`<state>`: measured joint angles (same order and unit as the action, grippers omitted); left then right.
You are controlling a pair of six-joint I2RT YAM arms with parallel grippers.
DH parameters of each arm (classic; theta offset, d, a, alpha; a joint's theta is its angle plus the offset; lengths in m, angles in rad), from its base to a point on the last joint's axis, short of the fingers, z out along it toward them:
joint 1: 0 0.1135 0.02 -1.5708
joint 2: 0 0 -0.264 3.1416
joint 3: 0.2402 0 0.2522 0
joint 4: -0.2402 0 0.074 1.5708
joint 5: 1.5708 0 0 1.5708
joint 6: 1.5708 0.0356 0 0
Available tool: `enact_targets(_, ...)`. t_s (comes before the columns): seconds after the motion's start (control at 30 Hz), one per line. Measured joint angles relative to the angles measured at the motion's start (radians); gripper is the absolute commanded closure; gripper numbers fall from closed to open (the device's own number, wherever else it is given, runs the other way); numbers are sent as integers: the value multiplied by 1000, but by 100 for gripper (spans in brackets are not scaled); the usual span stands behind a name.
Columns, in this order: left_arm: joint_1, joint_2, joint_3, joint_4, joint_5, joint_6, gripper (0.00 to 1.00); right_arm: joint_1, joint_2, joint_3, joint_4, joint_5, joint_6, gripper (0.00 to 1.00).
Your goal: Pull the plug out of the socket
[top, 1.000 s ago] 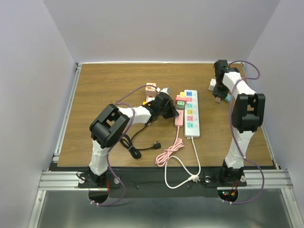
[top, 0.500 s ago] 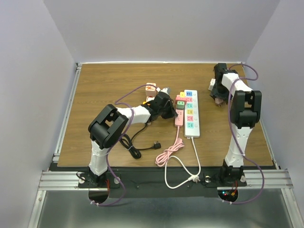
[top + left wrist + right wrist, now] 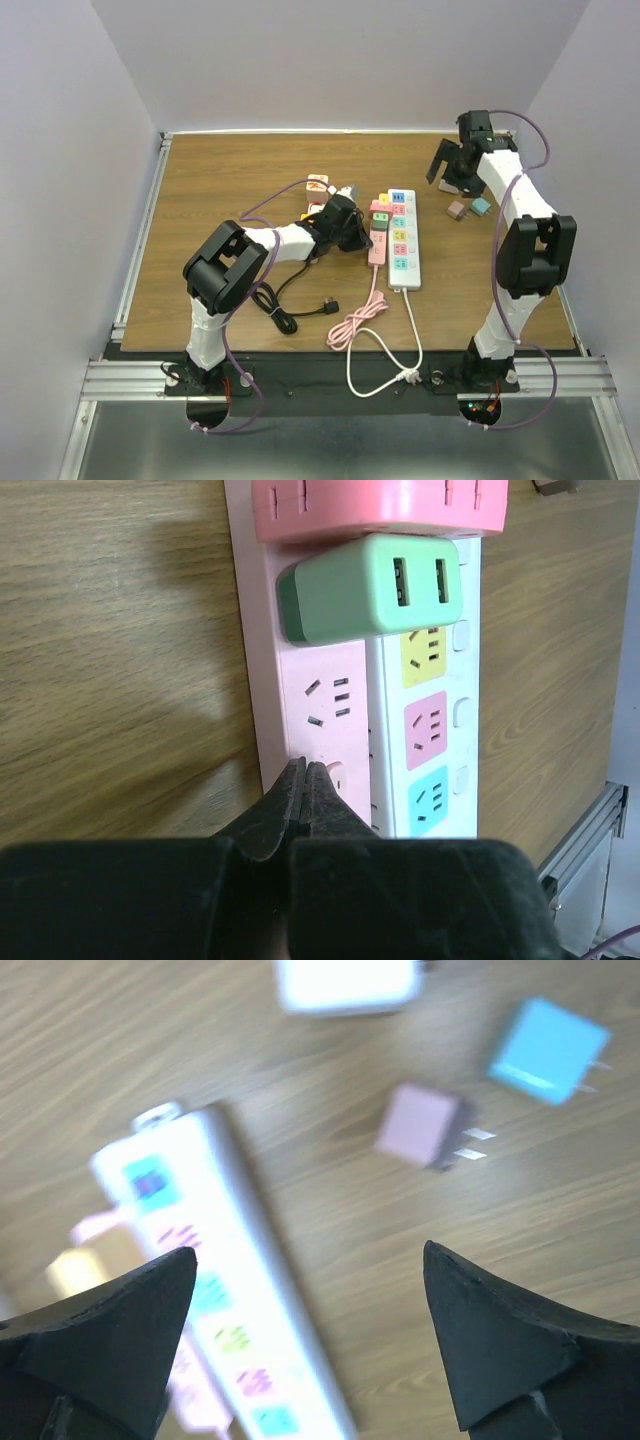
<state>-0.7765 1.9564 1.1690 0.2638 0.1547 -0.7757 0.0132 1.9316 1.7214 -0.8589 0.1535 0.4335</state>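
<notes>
So the green plug (image 3: 370, 588) is plugged into the pink power strip (image 3: 300, 710) mid-table, which lies right up against the white power strip (image 3: 440, 720) on its right. The left gripper (image 3: 305, 775) has its fingers pinched together on nothing, tips over the pink strip just near of that plug. The right gripper (image 3: 309, 1250) is spread wide at the far right, hanging above a loose pink plug (image 3: 420, 1125) and a blue plug (image 3: 548, 1050) on the table (image 3: 300, 1080).

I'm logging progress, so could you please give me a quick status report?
Left gripper shut, tips over pink strip. Right gripper open, empty. Green plug seated in pink strip, untouched. Pink plug close beside it.
</notes>
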Motion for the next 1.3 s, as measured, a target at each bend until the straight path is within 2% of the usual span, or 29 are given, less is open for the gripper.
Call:
enact_targets(0.1,0,0,0,0,2,0,100,64,-81,-18,12,-112,-16,2)
enact_targets(0.27,0,0,0,0,3,0,100,189,-82,-17,30,-219,-30,2)
enact_targets(0.43,0,0,0,0,3,-1,100,265,-38,-7,29,-256,-29,2)
enact_targets(0.63,0,0,0,0,3,-3,100,296,71,80,38,-214,-29,7)
enact_targets(0.87,2,0,0,-1,3,-5,100,311,168,140,44,-166,-27,35)
enact_targets(1.03,6,0,0,-8,2,-6,100,336,219,140,43,-156,-26,46)
enact_targets(1.07,7,0,0,-15,2,-7,100,344,230,140,43,-148,-26,58)
enact_targets(1.13,8,0,0,-20,2,-8,100,355,244,141,37,-111,-29,72)
enact_targets(1.17,8,0,2,-23,2,-11,100,355,248,142,34,-101,-31,87)
enact_targets(1.23,8,0,7,-29,2,-11,100,354,249,146,28,-92,-21,99)
enact_targets(1.3,8,2,17,-45,2,-11,100,357,251,148,26,-87,-19,99)
